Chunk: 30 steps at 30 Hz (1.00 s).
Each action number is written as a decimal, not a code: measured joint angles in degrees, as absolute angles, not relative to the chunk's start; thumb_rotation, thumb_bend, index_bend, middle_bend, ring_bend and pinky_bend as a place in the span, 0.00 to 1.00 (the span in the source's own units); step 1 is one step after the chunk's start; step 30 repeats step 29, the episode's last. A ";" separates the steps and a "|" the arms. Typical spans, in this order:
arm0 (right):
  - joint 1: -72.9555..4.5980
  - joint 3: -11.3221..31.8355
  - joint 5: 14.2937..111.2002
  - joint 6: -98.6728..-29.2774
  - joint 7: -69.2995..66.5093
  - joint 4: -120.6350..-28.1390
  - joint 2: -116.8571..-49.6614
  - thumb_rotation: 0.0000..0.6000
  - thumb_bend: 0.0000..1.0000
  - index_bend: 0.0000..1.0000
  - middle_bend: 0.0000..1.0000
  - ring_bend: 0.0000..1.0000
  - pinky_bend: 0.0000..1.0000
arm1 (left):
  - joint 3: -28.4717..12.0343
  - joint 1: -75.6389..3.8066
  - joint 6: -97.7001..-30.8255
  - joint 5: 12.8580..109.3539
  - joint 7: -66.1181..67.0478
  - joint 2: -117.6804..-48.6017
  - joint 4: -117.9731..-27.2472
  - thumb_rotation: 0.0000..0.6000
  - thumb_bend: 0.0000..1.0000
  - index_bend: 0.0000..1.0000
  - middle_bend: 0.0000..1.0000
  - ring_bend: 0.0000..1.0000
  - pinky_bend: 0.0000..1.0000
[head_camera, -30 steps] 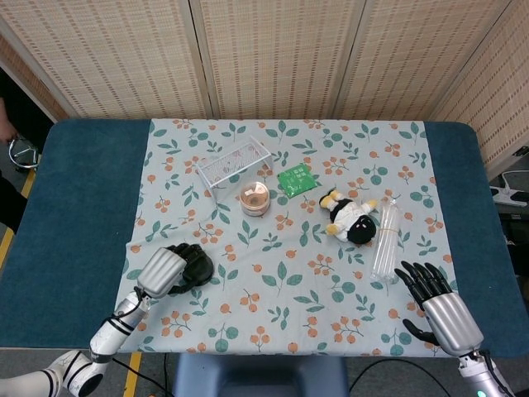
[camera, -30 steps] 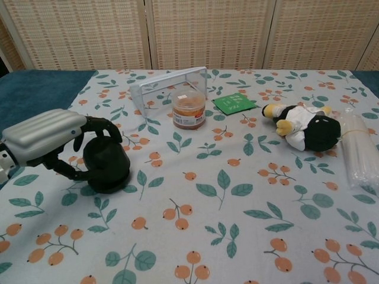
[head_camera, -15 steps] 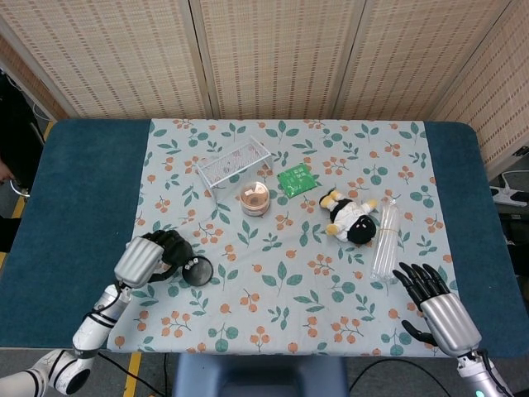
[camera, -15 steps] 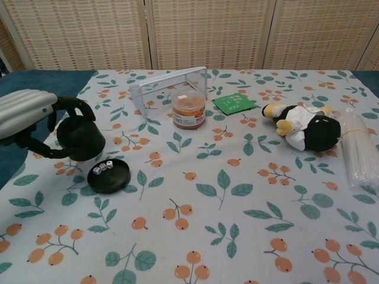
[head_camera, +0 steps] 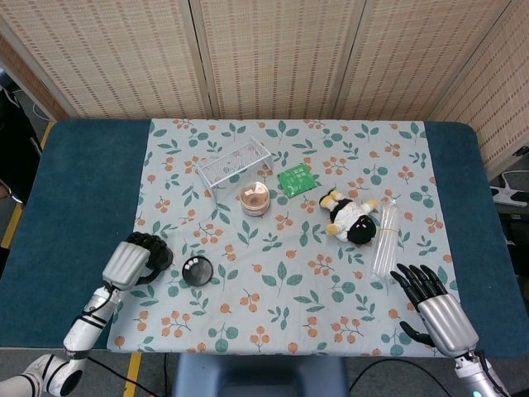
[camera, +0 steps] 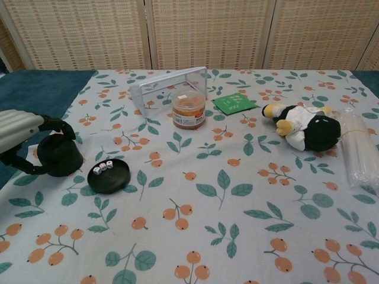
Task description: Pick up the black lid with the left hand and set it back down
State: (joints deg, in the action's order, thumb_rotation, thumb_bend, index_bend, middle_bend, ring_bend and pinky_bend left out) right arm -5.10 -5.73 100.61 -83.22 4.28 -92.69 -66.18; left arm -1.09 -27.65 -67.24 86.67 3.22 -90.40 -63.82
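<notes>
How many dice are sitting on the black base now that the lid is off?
3, as far as the chest view shows: the dice sit in a short row at the back left of the black base, just right of the black lid held by the left hand.

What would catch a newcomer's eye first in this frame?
Probably the left hand at the cloth's left edge, gripping the black lid, with the uncovered black dish holding small white dice just beside it. Next, the black-and-white plush toy lying on the right, next to a clear bag of straws.
</notes>
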 measured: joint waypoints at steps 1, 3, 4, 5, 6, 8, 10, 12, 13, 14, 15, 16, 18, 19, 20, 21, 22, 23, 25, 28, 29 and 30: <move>-5.11 -5.73 100.61 -83.19 4.27 -92.68 -66.20 1.00 0.15 0.00 0.00 0.00 0.00 | -1.06 -27.61 -67.11 86.61 2.97 -90.10 -64.47 1.00 0.38 0.00 0.01 0.00 0.10; -5.13 -5.75 100.59 -83.13 4.29 -92.68 -66.21 1.00 0.15 0.00 0.00 0.00 0.00 | -1.08 -27.48 -67.13 86.47 2.12 -89.30 -66.18 1.00 0.36 0.00 0.00 0.00 0.08; -5.13 -5.76 100.60 -83.13 4.29 -92.68 -66.21 1.00 0.15 0.00 0.00 0.00 0.00 | -1.09 -27.43 -67.11 86.41 1.66 -88.91 -66.94 1.00 0.35 0.00 0.00 0.00 0.08; -5.14 -5.79 100.67 -83.13 4.31 -92.68 -66.22 1.00 0.15 0.00 0.00 0.00 0.00 | -1.07 -27.40 -67.03 86.36 1.18 -88.47 -67.72 1.00 0.35 0.00 0.00 0.00 0.07; -5.14 -5.82 100.72 -83.14 4.32 -92.68 -66.22 1.00 0.15 0.00 0.00 0.00 0.00 | -1.03 -27.39 -66.89 86.33 0.62 -87.81 -68.80 1.00 0.35 0.00 0.00 0.00 0.07; -5.13 -5.89 100.85 -83.16 4.38 -92.69 -66.22 1.00 0.15 0.00 0.00 0.00 0.00 | -0.94 -27.35 -66.92 86.50 0.08 -86.75 -70.41 1.00 0.34 0.00 0.00 0.00 0.07; -5.14 -5.95 100.96 -83.15 4.45 -92.67 -66.23 1.00 0.15 0.00 0.00 0.00 0.00 | -0.83 -27.07 -67.90 87.11 -0.09 -85.86 -71.84 1.00 0.34 0.00 0.00 0.00 0.07; -5.18 -5.93 101.15 -83.24 4.53 -92.51 -66.32 1.00 0.15 0.00 0.00 0.00 0.00 | -0.52 -26.28 -70.18 88.13 -0.22 -84.94 -73.07 1.00 0.35 0.00 0.00 0.00 0.07; -5.20 -5.88 101.19 -83.28 4.61 -92.35 -66.42 1.00 0.15 0.00 0.00 0.00 0.00 | -0.24 -25.72 -71.60 88.74 -0.34 -84.39 -73.95 1.00 0.35 0.00 0.00 0.00 0.07; -5.25 -5.78 101.20 -83.28 4.74 -92.07 -66.63 1.00 0.15 0.00 0.00 0.00 0.00 | 0.15 -24.98 -73.27 89.43 -0.49 -83.73 -75.02 1.00 0.35 0.00 0.00 0.00 0.07; -5.31 -5.72 101.19 -83.23 4.83 -91.83 -66.84 1.00 0.15 0.00 0.00 0.00 0.00 | 0.89 -23.69 -75.85 90.41 -0.71 -82.64 -76.58 1.00 0.35 0.00 0.00 0.00 0.06; -5.37 -5.66 101.16 -83.13 4.93 -91.62 -67.04 1.00 0.15 0.00 0.00 0.00 0.00 | 1.61 -22.47 -78.00 91.11 -0.87 -81.73 -77.71 1.00 0.36 0.00 0.00 0.00 0.06; -5.45 -5.59 101.16 -83.03 5.08 -91.34 -67.40 1.00 0.15 0.00 0.00 0.00 0.00 | 3.58 -18.73 -83.56 92.50 -1.21 -79.66 -79.86 1.00 0.35 0.00 0.00 0.00 0.05; -5.45 -5.56 101.21 -83.14 5.09 -91.29 -67.49 1.00 0.15 0.00 0.00 0.00 0.00 | 4.42 -16.78 -86.07 92.91 -1.35 -78.88 -80.48 1.00 0.35 0.00 0.00 0.00 0.05; -5.44 -5.52 101.33 -83.35 5.16 -91.20 -67.66 1.00 0.15 0.00 0.00 0.00 0.00 | 5.18 -14.68 -88.56 93.18 -1.46 -78.20 -80.90 1.00 0.36 0.00 0.00 0.00 0.04; -5.45 -5.51 101.48 -83.43 5.21 -91.14 -67.80 1.00 0.15 0.00 0.00 0.00 0.00 | 6.19 -11.86 -91.61 93.47 -1.42 -77.27 -81.21 1.00 0.36 0.00 0.00 0.00 0.03; -5.48 -5.54 101.60 -83.41 5.22 -91.11 -67.91 1.00 0.15 0.00 0.00 0.00 0.00 | 6.91 -9.87 -93.50 93.67 -1.29 -76.43 -81.37 1.00 0.36 0.00 0.00 0.00 0.03; -5.53 -5.66 101.72 -83.31 5.16 -91.18 -67.96 1.00 0.15 0.00 0.00 0.00 0.00 | 7.47 -8.11 -94.99 93.79 -1.21 -75.55 -81.54 1.00 0.36 0.00 0.00 0.00 0.03; -5.57 -5.88 102.05 -83.24 5.07 -91.40 -67.96 1.00 0.15 0.00 0.00 0.00 0.00 | 8.15 -5.30 -97.31 93.77 -1.11 -73.68 -81.90 1.00 0.36 0.00 0.00 0.00 0.03; -5.55 -6.14 102.67 -83.41 5.36 -91.65 -67.96 1.00 0.15 0.00 0.00 0.00 0.00 | 8.14 -4.63 -97.16 93.49 -1.21 -72.71 -82.53 1.00 0.35 0.00 0.00 0.00 0.03; -5.53 -6.15 102.58 -83.41 5.58 -91.72 -68.00 1.00 0.15 0.00 0.00 0.00 0.00 | 8.02 -4.63 -96.82 93.43 -1.25 -72.44 -82.75 1.00 0.35 0.00 0.00 0.00 0.03; -5.53 -6.15 102.58 -83.41 5.58 -91.72 -68.00 1.00 0.15 0.00 0.00 0.00 0.00 | 8.02 -4.63 -96.82 93.43 -1.25 -72.44 -82.75 1.00 0.35 0.00 0.00 0.00 0.03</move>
